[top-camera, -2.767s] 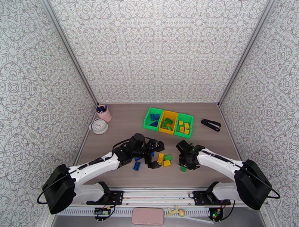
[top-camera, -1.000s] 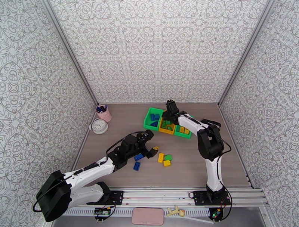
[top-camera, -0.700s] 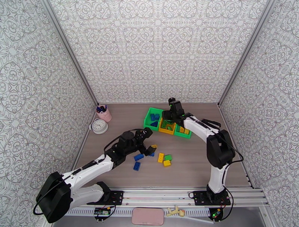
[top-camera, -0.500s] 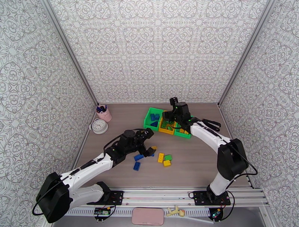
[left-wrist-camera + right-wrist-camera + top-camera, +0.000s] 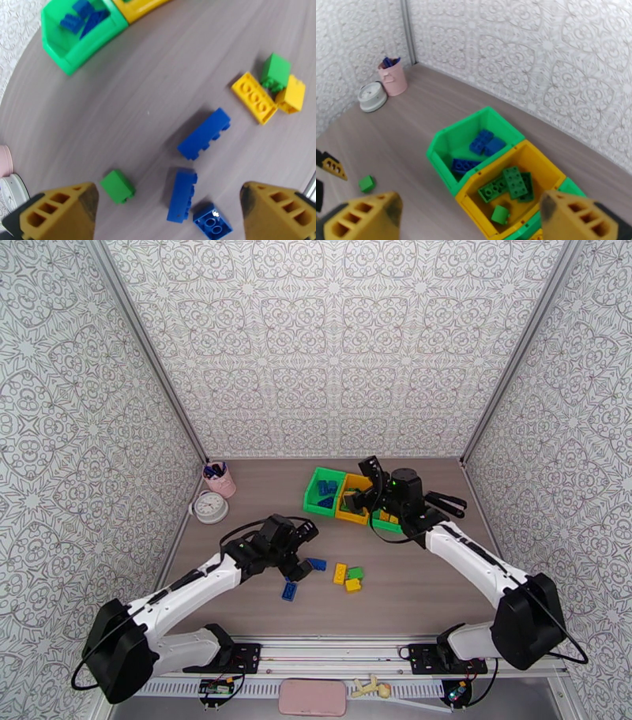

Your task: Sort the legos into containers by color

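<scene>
From the top cam: got the left gripper (image 5: 305, 549) low over the table (image 5: 411, 595), fingers spread wide with nothing pinched, just beside the loose legos (image 5: 340, 573), a few blue, yellow and green ones near the middle. Also got the right gripper (image 5: 362, 483) up over the containers (image 5: 322, 491), fingers spread and empty too. Three bins joined in a row there: green, yellow-orange, green. Pink pen cup (image 5: 221, 479) and white round timer (image 5: 210, 507) off by the left wall, black stapler (image 5: 446, 503) near the right one. Over to the left wrist cam: yellow fingertips (image 5: 55, 215) far apart at the bottom corners, three blue bricks (image 5: 204, 133) and a small green brick (image 5: 117, 186) lying in the gap, none touched, plus two yellow and one green clumped together at upper right. Over to the right wrist cam: fingertips (image 5: 363, 217) wide apart, looking down into the green bin (image 5: 446, 144) holding blue bricks and the yellow-orange bin (image 5: 549, 165) holding green ones.
</scene>
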